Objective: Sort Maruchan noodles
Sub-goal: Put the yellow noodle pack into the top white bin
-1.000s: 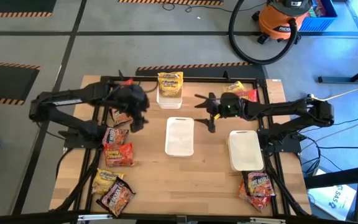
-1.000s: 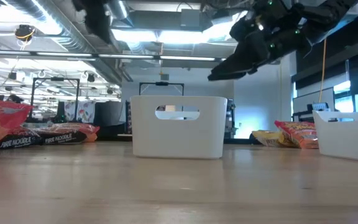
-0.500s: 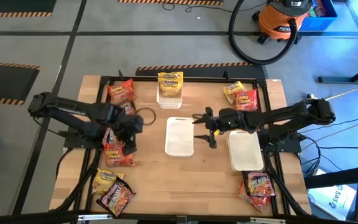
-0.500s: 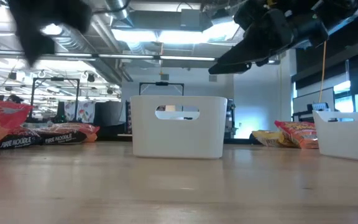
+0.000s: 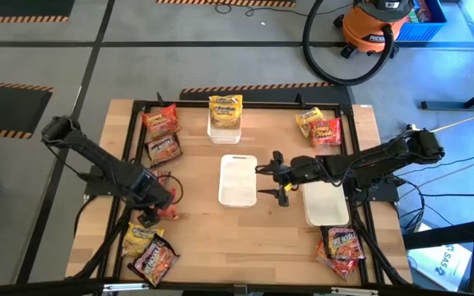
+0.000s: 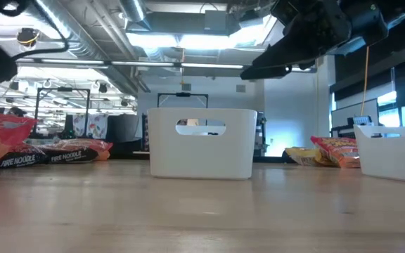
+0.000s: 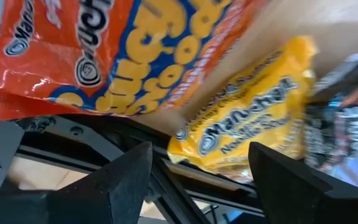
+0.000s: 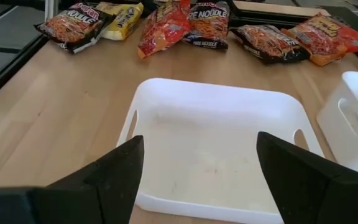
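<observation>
Beneath wide left fingers (image 7: 135,180), orange noodle packet (image 7: 123,50) beside yellow packet (image 7: 253,118).

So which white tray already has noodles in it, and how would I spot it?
Start at the wooden table seen from above, where three white trays sit. Go to the far edge, between the two arms: the noodle tray there holds a yellow packet. The middle tray and right-hand tray hold nothing.

Bare wood lies open between the middle tray (image 5: 238,180) and the left-side packets (image 5: 150,251).
</observation>
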Controlling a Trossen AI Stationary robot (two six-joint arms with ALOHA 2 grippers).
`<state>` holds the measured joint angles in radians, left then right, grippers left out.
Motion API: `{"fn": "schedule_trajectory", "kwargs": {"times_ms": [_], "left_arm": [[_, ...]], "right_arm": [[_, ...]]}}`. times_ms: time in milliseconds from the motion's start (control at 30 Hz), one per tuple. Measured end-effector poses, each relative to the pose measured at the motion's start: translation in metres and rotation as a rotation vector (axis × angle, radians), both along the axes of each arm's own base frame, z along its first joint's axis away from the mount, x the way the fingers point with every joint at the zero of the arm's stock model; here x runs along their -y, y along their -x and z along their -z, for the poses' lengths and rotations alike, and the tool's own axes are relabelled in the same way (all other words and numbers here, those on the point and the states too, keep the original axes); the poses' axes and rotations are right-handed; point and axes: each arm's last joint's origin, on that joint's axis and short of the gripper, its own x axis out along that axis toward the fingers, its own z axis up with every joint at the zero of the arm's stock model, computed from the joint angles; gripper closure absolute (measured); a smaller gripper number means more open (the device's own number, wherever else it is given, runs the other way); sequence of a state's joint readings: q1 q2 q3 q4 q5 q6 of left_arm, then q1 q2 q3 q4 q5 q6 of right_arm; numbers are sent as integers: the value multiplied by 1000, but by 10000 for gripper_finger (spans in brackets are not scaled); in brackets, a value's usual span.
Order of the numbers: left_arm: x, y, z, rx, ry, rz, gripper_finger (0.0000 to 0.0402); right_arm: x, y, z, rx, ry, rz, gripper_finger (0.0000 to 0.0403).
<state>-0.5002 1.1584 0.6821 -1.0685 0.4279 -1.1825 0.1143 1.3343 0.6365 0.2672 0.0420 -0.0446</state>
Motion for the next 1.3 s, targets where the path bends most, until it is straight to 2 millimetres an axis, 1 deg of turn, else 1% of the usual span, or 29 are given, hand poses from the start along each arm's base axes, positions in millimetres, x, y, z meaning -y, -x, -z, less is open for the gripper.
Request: {"fn": "schedule_trajectory", "kwargs": {"times_ms": [200, 467, 800, 900, 1000, 1100, 1300], "left_arm": [[10, 2, 9, 79, -22, 40, 140], [19, 9, 11, 86, -55, 57, 140], [28, 14, 11, 131, -108, 65, 140], [30, 15, 12, 118, -112, 50, 140], [33, 17, 18, 96, -71, 21, 140], [35, 19, 27, 106, -42, 8, 140], [31, 24, 41, 78, -66, 4, 140]], "right_arm": [[0, 0, 0, -1, -16, 8, 111], [0, 0, 0, -2, -16, 8, 111], [-1, -7, 15, -45, -11, 9, 111], [-1, -8, 17, -50, -10, 9, 111], [-1, -8, 17, -48, -10, 9, 111], [-1, -8, 17, -47, -11, 9, 111], [-1, -8, 17, -47, -8, 14, 111]]}}
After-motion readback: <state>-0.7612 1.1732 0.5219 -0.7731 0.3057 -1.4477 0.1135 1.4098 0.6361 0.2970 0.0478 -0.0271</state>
